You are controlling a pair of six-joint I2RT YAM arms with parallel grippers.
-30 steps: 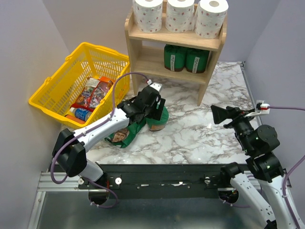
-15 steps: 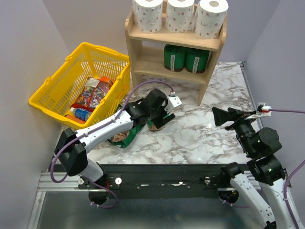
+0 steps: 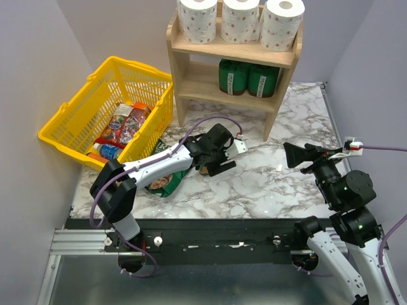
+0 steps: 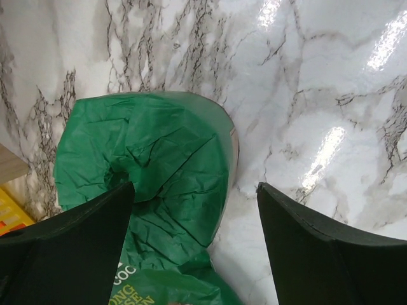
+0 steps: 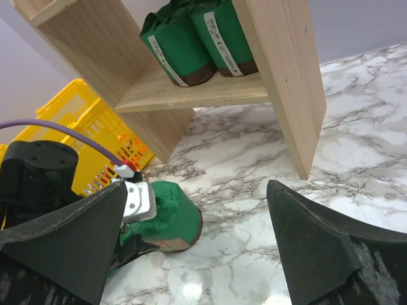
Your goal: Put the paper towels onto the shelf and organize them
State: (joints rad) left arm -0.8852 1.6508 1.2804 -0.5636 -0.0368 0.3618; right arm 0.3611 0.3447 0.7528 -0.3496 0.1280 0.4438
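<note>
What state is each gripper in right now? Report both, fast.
Left gripper: open, poised over the green package, not gripping it.
Right gripper: open, holding nothing.

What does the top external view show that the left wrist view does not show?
Only top external: three paper towels on the shelf, the yellow basket, the right gripper. Only left wrist: the crumpled top of the green package, close between open fingers. Both: the left gripper and the marble table.
</note>
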